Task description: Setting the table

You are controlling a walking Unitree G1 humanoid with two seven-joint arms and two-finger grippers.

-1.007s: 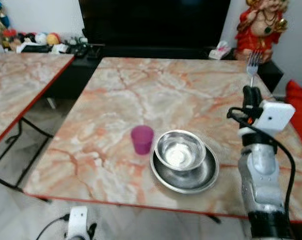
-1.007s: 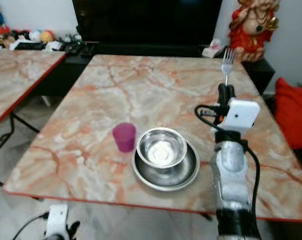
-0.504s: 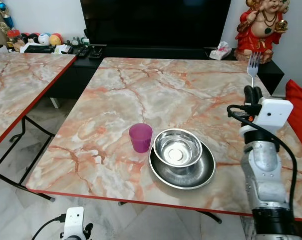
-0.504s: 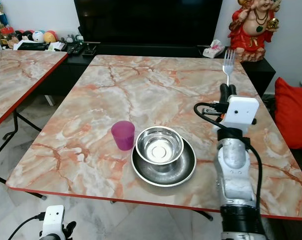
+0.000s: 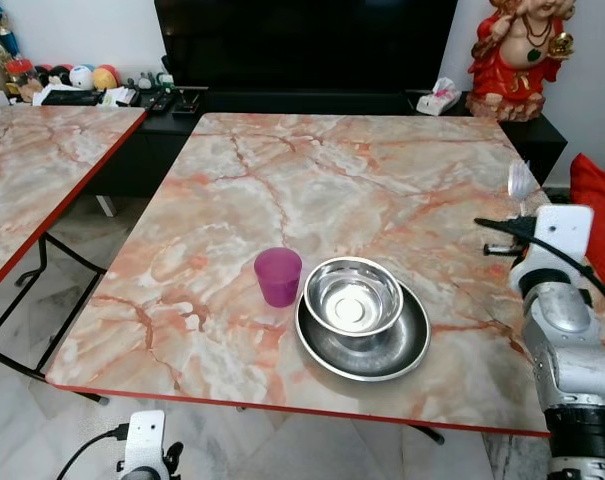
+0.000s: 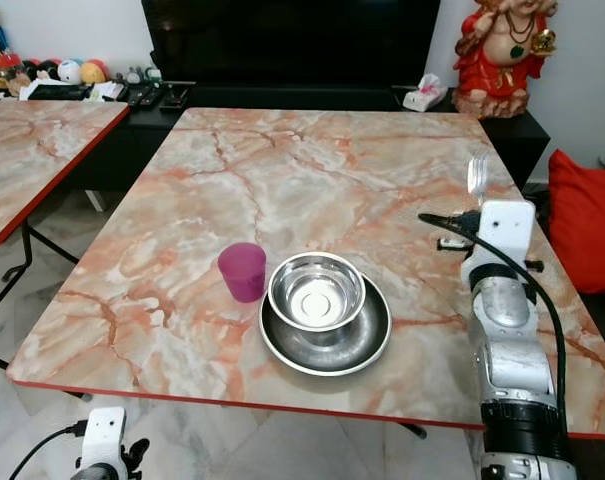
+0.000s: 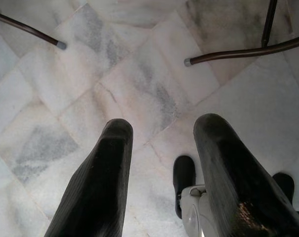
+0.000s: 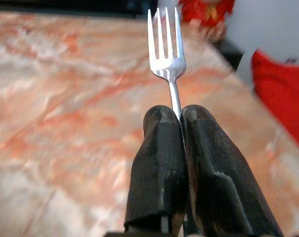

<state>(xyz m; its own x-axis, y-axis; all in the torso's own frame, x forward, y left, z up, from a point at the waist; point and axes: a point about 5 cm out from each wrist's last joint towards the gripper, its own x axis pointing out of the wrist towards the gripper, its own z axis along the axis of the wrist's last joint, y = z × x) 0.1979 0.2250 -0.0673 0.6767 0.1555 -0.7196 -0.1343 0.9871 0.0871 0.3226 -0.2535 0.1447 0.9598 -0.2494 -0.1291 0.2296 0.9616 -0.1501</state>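
Right wrist view — right pincer (image 8: 181, 118) grips fork (image 8: 166, 42) above table (image 5: 312, 180) edge.

Bright, even daylight over the marble table (image 5: 312, 170); soft glare inside the steel bowl (image 5: 352, 296). Sharp near the bowl. Blurred background behind the fork (image 8: 166, 44) in the right wrist view.

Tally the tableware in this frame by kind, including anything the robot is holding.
Cup: 1, purple
Bowl: 1, steel
Plate: 1, steel, under the bowl
Fork: 1, held in the right gripper
Total: 4
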